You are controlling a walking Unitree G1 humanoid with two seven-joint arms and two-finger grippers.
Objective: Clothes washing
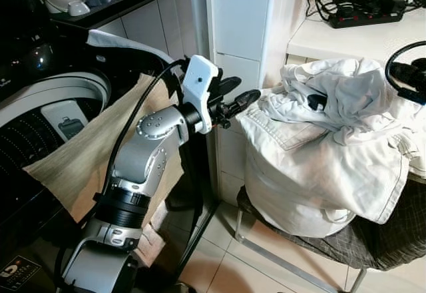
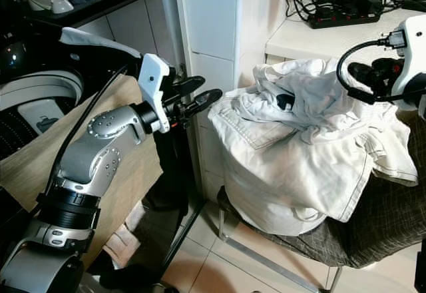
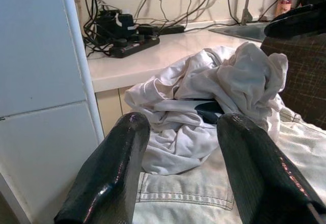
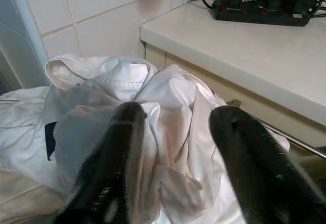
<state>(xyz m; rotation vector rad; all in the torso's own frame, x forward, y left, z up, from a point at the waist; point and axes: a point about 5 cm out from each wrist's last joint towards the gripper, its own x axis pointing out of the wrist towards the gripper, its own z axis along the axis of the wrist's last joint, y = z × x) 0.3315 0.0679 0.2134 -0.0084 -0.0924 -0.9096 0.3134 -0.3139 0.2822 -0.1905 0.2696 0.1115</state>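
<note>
A: Left claw (image 1: 234, 100) sits mid-frame, its 2 fingers parted and holding nothing, tips just beside the left edge of the clothes (image 1: 319, 140).

B: And the right claw (image 4: 178, 147)?

A: Far right edge of the head views, at the top of the pile. Its wrist camera shows both fingers spread over a crumpled white shirt (image 4: 153, 96), released, gripping nothing.

B: Where are the clothes?

A: Heaped on a chair (image 1: 393, 240) at right of centre: pale jeans (image 1: 299, 180) underneath, white shirts bunched on top. A dark checked fabric covers the chair seat.

B: What's behind?

A: A white counter (image 1: 346, 40) at upper right, carrying a black power strip (image 1: 366, 16) with tangled cables. A white tiled pillar (image 1: 239, 26) stands between the 2 arms' working area and the washer (image 1: 40, 126).

B: The washer?

A: Left side of the frame, dark, with a beige cloth (image 1: 86, 153) draped across its front, behind the left arm.
</note>
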